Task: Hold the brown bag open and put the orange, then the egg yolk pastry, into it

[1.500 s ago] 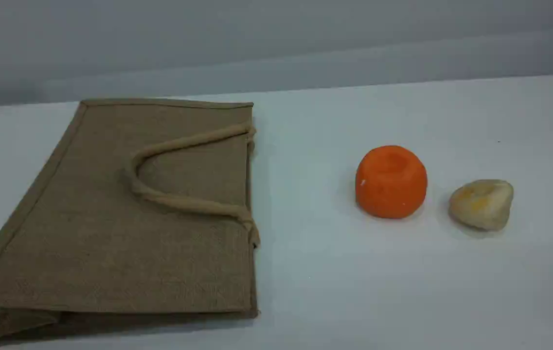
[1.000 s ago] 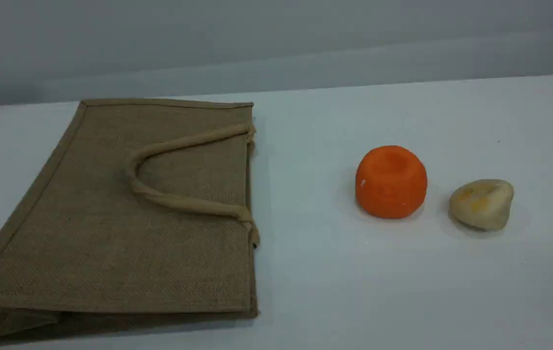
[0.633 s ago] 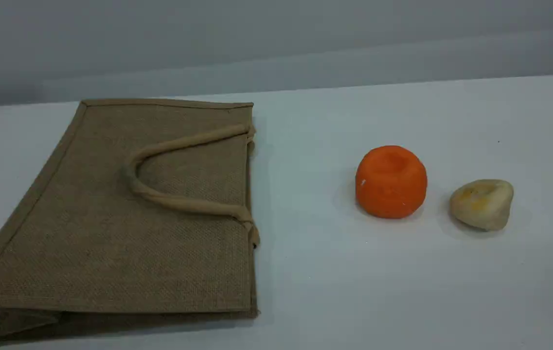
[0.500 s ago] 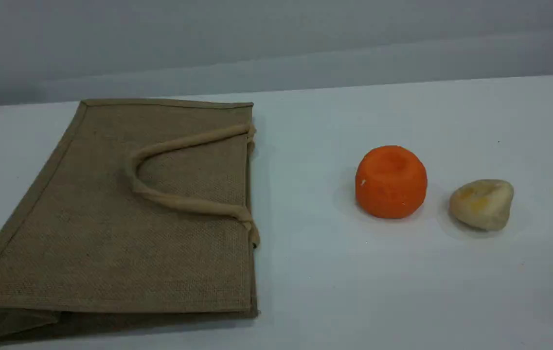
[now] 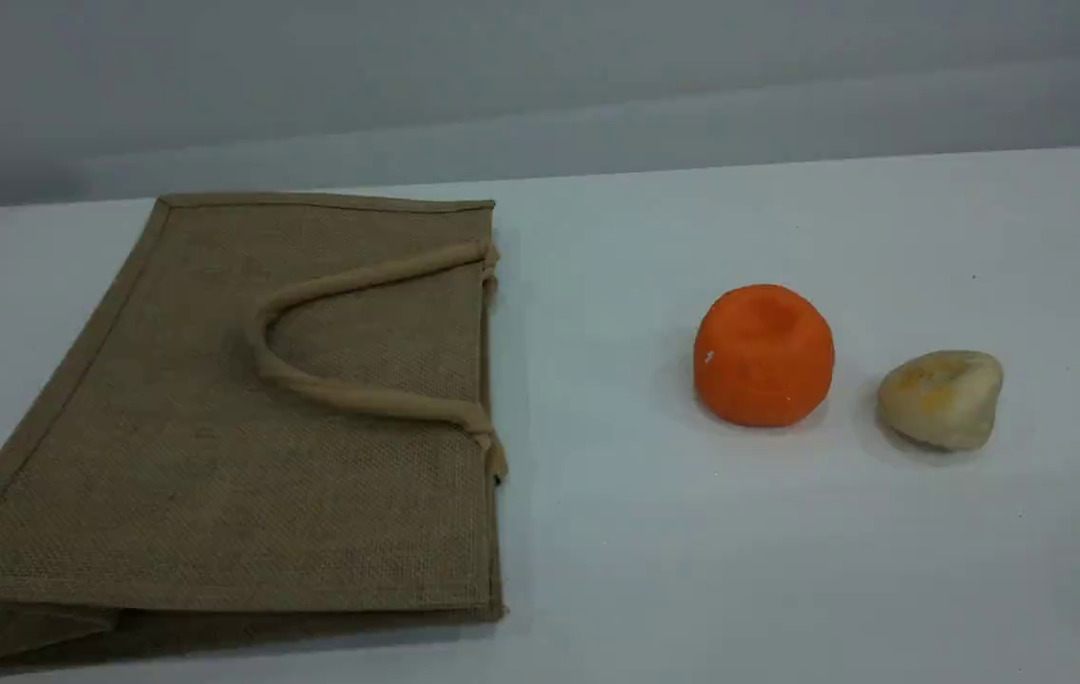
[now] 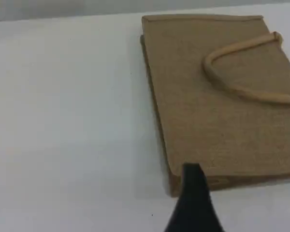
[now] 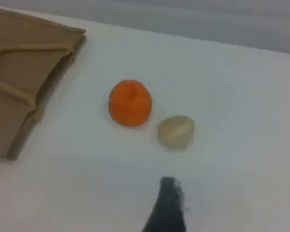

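- While the flat tan-brown jute bag with its beige rope loop handle lies closed on the left of the white bench, its mouth edge faces right, toward the fruit.
- The left gripper hovers over the bag's near corner with nothing in it; the jaws read as mostly open, though only one fingertip shows.
- Best first move, I judge: pinch the upper handle or top layer alone, then lift to gape the mouth.
- The bright round orange sits well apart from the bag, the pale beige egg yolk pastry just beside it.
- The right gripper hangs empty near the pastry, jaws wide.
- The scene view shows neither gripper; only the wrist views do.
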Available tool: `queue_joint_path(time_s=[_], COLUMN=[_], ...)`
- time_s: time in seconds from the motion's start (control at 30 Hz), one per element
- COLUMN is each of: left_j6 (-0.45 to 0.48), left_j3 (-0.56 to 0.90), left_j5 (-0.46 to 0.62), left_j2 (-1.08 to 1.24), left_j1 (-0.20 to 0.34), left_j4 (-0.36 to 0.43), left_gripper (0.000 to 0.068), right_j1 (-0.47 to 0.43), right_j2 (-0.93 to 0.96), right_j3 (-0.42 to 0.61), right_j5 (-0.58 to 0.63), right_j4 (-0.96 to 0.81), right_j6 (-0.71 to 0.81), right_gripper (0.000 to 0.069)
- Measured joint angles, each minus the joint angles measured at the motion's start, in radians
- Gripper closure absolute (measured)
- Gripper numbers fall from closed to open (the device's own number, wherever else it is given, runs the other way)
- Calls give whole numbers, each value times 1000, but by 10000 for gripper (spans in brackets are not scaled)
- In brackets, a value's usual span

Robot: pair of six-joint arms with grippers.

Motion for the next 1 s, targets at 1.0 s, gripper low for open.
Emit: queue_joint_path(time_s=[1.0], left_j6=[-125], left_j3=[-413], left_j5=[-202], left_j2=[852], left_j1=[-19], left_j4=[77], left_gripper=[211], right_j1=[0], right_j2=[684], right_j3=[-465], right_j5=[-129], right_j4=[-3], right_j6=[26], right_gripper=[128])
